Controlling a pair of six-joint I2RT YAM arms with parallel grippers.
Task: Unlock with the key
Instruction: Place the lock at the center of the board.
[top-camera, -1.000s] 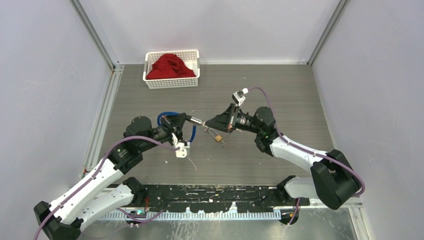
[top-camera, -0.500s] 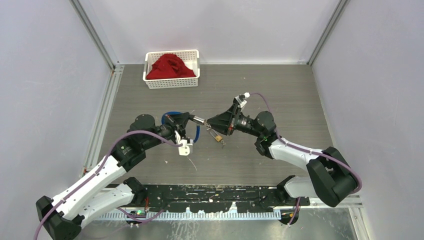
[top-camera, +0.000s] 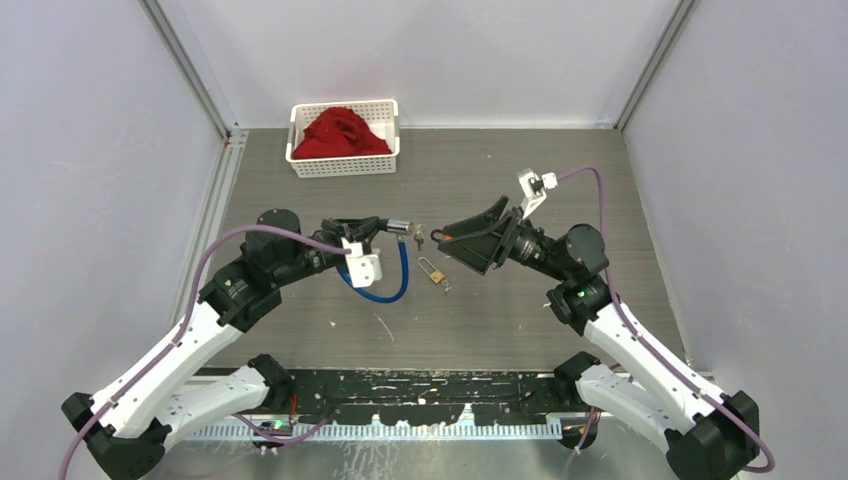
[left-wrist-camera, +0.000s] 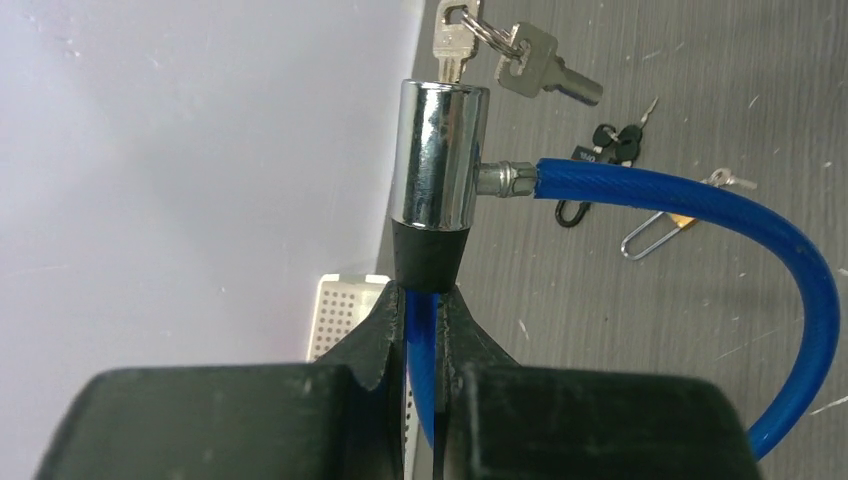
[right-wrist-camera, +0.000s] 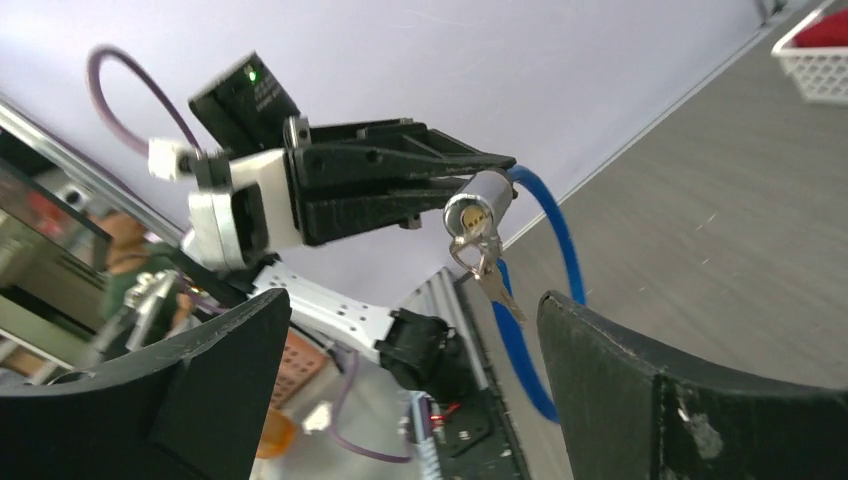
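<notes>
Left hand (top-camera: 380, 229): clamped on the black end of a cable lock (top-camera: 400, 227), holding it clear of the bench (top-camera: 560, 180) with its chrome barrel (left-wrist-camera: 438, 155) pointing at the other arm.
Key (left-wrist-camera: 452, 40): seated in the barrel's outer end, left of bench centre; a second key (left-wrist-camera: 545, 60) dangles from the same ring.
Blue cable (left-wrist-camera: 700, 205): leaves the barrel's side and curves in a loop back between the left fingers.
Right hand (top-camera: 452, 243): spread wide, facing the keyed end, just apart from it and touching nothing.
Brass padlock (top-camera: 434, 272): lying on the bench below the gap between the two hands.
Black keys (left-wrist-camera: 612, 140): on the bench near the padlock.
White basket (top-camera: 340, 168): far left corner, holding a red cloth (top-camera: 340, 133).
</notes>
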